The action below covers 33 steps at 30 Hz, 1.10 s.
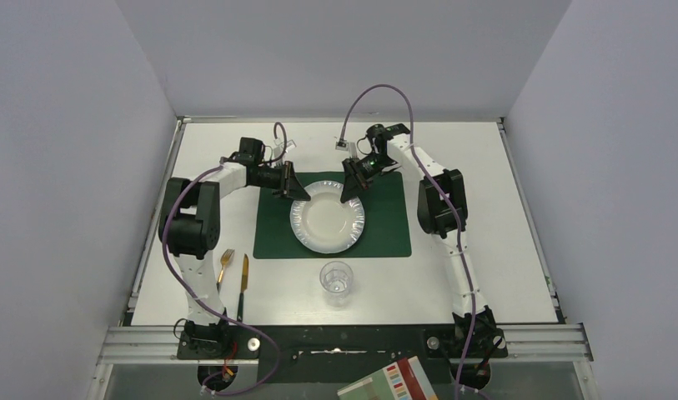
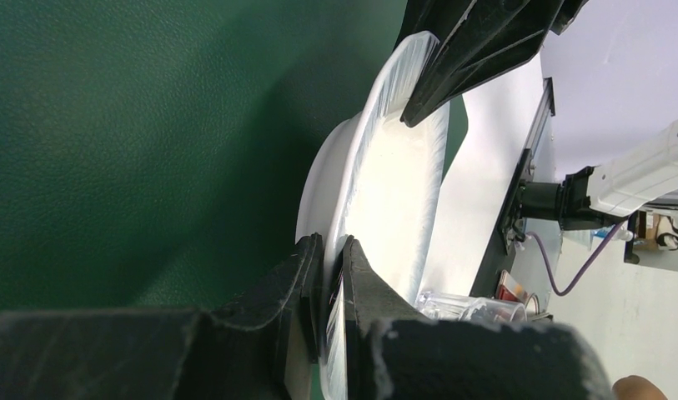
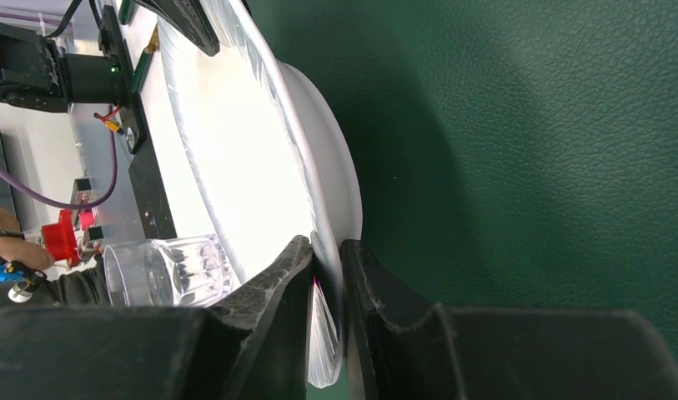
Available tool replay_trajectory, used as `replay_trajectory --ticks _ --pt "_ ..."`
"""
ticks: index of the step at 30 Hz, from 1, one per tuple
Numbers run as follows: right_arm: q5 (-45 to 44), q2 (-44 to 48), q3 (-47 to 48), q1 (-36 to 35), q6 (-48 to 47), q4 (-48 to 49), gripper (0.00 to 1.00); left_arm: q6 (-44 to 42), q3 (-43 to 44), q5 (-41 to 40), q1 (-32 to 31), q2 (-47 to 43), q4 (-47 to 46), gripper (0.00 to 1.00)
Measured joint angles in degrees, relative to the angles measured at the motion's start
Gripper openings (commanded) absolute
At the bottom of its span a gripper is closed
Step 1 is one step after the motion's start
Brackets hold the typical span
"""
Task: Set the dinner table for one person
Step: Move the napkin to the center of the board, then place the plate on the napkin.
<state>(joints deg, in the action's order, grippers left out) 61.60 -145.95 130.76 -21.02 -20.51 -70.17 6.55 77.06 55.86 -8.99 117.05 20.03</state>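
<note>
placemat [image 1: 394,227] part-hidden by plate [image 1: 327,222]; left pincer [image 1: 292,194], right pincer [image 1: 351,194] grip the plate

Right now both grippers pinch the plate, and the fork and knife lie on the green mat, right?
No. The left gripper and right gripper do pinch the plate, but the fork and knife lie on the white table, left of the mat. The top view shows it.

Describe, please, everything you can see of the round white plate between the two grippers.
The round white plate looks like thin disposable plastic, with a glossy ribbed rim around a shallow, empty well. It lies roughly level over the dark green rectangular placemat, near its middle. The left gripper and the right gripper each pinch its far rim, one finger above, one below.
</note>
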Motion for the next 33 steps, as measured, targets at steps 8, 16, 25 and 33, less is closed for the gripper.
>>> replay_trajectory --ticks 8,16,25,33 --pt "-0.8 0.1 1.0 -0.8 -1.5 -3.2 0.00 -1.1 0.0 0.2 0.1 -1.2 2.9 0.00" --pt "-0.8 4.9 -5.7 -1.8 -1.3 -3.5 0.00 -3.0 0.0 1.7 0.1 -3.1 8.9 0.00" --pt "-2.2 9.6 -9.4 -2.2 -1.0 -3.6 0.00 -4.5 -0.3 3.8 0.1 -4.6 10.8 0.00" --pt "-4.0 9.6 -9.9 -2.4 -0.9 -3.5 0.00 -5.8 -0.6 5.0 0.1 -2.4 10.1 0.00"
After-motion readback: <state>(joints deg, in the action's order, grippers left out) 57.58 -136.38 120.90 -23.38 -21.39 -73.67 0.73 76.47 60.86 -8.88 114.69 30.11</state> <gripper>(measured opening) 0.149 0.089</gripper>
